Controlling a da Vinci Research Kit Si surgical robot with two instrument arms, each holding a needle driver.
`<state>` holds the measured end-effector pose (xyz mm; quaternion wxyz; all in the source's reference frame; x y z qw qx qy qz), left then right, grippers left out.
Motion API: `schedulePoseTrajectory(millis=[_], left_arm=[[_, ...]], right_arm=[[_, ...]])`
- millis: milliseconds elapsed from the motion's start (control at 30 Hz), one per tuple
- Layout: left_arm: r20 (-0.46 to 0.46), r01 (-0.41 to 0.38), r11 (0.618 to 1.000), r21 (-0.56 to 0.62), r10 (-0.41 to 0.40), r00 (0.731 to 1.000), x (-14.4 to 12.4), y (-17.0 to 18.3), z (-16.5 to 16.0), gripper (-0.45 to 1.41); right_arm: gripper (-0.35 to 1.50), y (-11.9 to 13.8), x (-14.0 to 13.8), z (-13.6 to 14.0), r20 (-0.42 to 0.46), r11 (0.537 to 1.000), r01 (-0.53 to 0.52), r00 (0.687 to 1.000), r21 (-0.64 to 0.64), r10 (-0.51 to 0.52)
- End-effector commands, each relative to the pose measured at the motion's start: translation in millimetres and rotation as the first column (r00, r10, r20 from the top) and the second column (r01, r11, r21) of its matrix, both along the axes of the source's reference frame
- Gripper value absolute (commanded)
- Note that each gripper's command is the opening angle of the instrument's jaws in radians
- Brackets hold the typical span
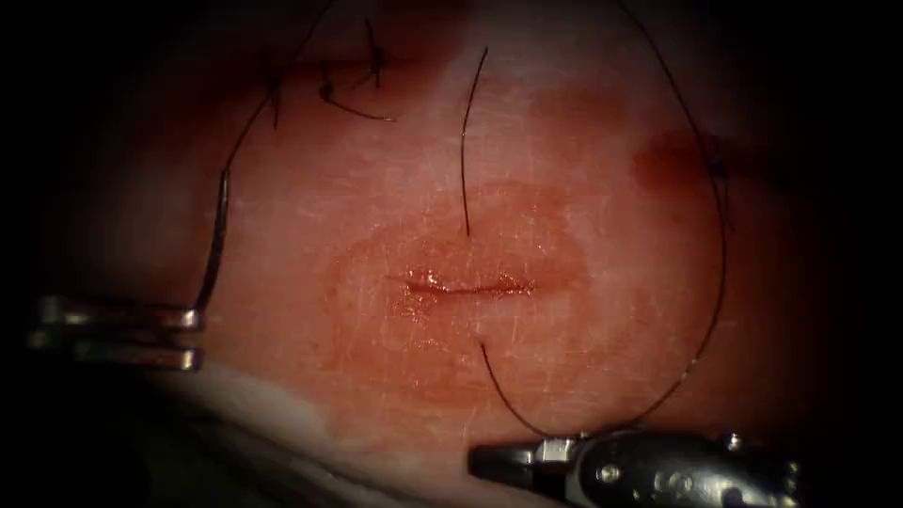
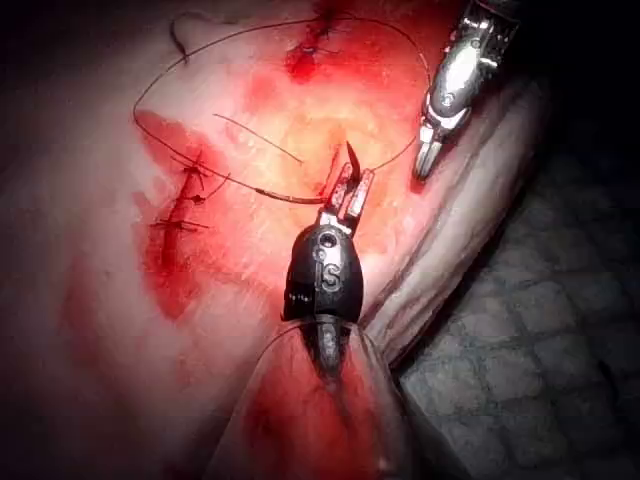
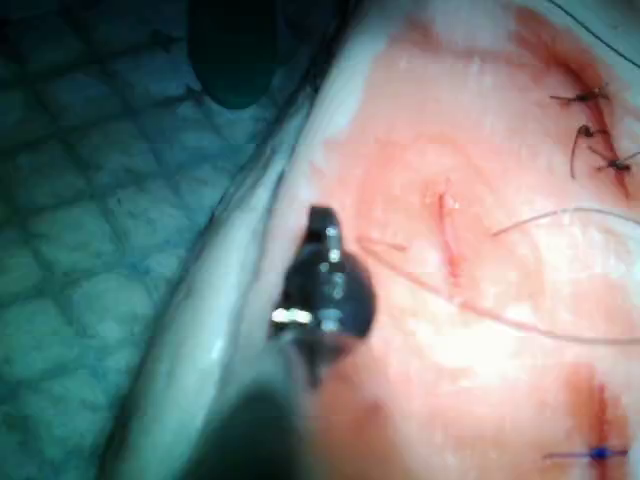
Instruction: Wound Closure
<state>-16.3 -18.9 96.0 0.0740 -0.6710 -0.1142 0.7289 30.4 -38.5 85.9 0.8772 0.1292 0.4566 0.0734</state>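
The short cut (image 1: 470, 287) lies across the middle of the tissue (image 1: 583, 188), wet with red fluid. At the far left, well left of the cut, my left tool (image 1: 193, 334) grips the curved needle (image 1: 214, 249) near one end. The needle stands free above the tissue, as the left wrist view shows (image 2: 290, 196). The dark thread (image 1: 722, 273) runs from the needle in a wide loop over the top and right. It passes the right tool's wrist and enters the tissue just below the cut. A short tail (image 1: 464, 141) comes out above it. My right tool (image 1: 489, 461) lies shut and holds nothing.
Knotted older stitches with cut ends (image 1: 362, 80) sit at the upper left, and another dark mark (image 1: 715, 169) at the right. The tissue's pale front edge (image 1: 282, 414) drops off near the left tool. A patterned mat (image 2: 540, 340) lies beyond it.
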Motion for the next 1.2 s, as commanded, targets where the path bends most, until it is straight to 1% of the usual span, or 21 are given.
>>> schedulePoseTrajectory(millis=[33,100,200,233,300,367,400,467,600,633,700,733,767,800,833,933,1033,1067,1200], left_arm=[[0.002,-0.002,1.0,0.003,0.002,1.0,-0.5,-0.5,0.7,-0.45],[0.002,-0.002,1.0,0.003,0.002,1.0,-0.5,-0.5,0.7,-0.45],[0.002,-0.002,1.0,0.003,0.002,1.0,-0.5,-0.5,0.7,-0.45],[0.002,-0.002,1.0,0.003,0.002,1.0,-0.5,-0.5,0.7,-0.45],[0.002,-0.001,1.0,0.003,0.001,1.0,-0.5,-0.5,0.7,-0.45],[0.002,-0.001,1.0,0.003,0.001,1.0,-0.5,-0.5,0.7,-0.45],[0.002,-0.001,1.0,0.003,0.001,1.0,-0.5,-0.5,0.7,-0.45],[0.002,-0.001,1.0,0.003,0.001,1.0,-0.5,-0.5,0.7,-0.45],[0.002,-0.001,1.0,0.003,0.001,1.0,-0.5,-0.5,0.7,-0.45],[0.002,-0.001,1.0,0.003,0.001,1.0,-0.5,-0.5,0.7,-0.45],[0.002,-0.002,1.0,0.003,0.001,1.0,-0.5,-0.5,0.7,-0.45],[0.002,-0.002,1.0,0.003,0.001,1.0,-0.5,-0.5,0.7,-0.45],[0.002,-0.002,1.0,0.003,0.001,1.0,-0.5,-0.5,0.7,-0.45],[0.002,-0.002,1.0,0.003,0.001,1.0,-0.5,-0.5,0.7,-0.45],[0.002,-0.002,1.0,0.003,0.002,1.0,-0.5,-0.5,0.7,-0.45],[0.002,-0.002,1.0,0.003,0.002,1.0,-0.4,-0.5,0.7,-0.45],[0.002,-0.002,1.0,0.003,0.002,1.0,-0.4,-0.5,0.7,-0.45],[0.002,-0.002,1.0,0.003,0.002,1.0,-0.4,-0.6,0.7,-0.45],[0.003,-0.003,1.0,0.004,0.003,1.0,-0.3,-0.5,0.7,-0.45]], right_arm=[[0.1,-0.3,0.0,1.1,0.016,0.999,-0.035,0.999,-0.007,0.035],[0.31,0.1,-0.6,1.4,0.028,0.998,-0.061,0.998,-0.01,0.062],[0.34,0.7,-0.9,1.8,0.037,0.997,-0.083,0.996,0.001,0.083],[0.31,0.9,-0.9,1.8,0.04,0.996,-0.09,0.995,0.004,0.09],[0.32,1.3,-0.7,1.9,0.045,0.995,-0.102,0.994,-0.001,0.102],[0.51,1.7,-0.4,2.0,0.055,0.992,-0.123,0.991,-0.006,0.123],[0.67,1.9,-0.1,2.0,0.059,0.99,-0.137,0.989,-0.013,0.138],[0.84,2.1,0.4,2.1,0.057,0.988,-0.153,0.987,-0.017,0.153],[0.86,2.4,1.4,1.9,0.031,0.984,-0.175,0.984,-0.015,0.175],[0.81,2.6,1.7,1.6,0.025,0.983,-0.182,0.983,-0.012,0.183],[0.78,2.8,1.8,1.5,0.023,0.982,-0.187,0.982,-0.012,0.187],[0.69,2.9,1.9,1.3,0.024,0.982,-0.188,0.982,-0.01,0.189],[0.56,3.0,1.9,1.1,0.021,0.982,-0.19,0.981,-0.009,0.191],[0.27,3.0,1.8,1.0,0.021,0.982,-0.191,0.981,-0.008,0.191],[-0.35,3.1,1.6,0.9,0.02,0.982,-0.19,0.982,-0.007,0.19],[-0.35,3.2,1.1,0.7,0.009,0.984,-0.175,0.984,0.008,0.175],[-0.35,3.2,0.7,0.5,0.031,0.987,-0.161,0.987,0.009,0.161],[-0.35,2.9,0.4,0.5,0.04,0.99,-0.139,0.99,0.017,0.138],[-0.35,2.2,0.2,0.2,0.047,0.994,-0.108,0.993,0.03,0.106]])
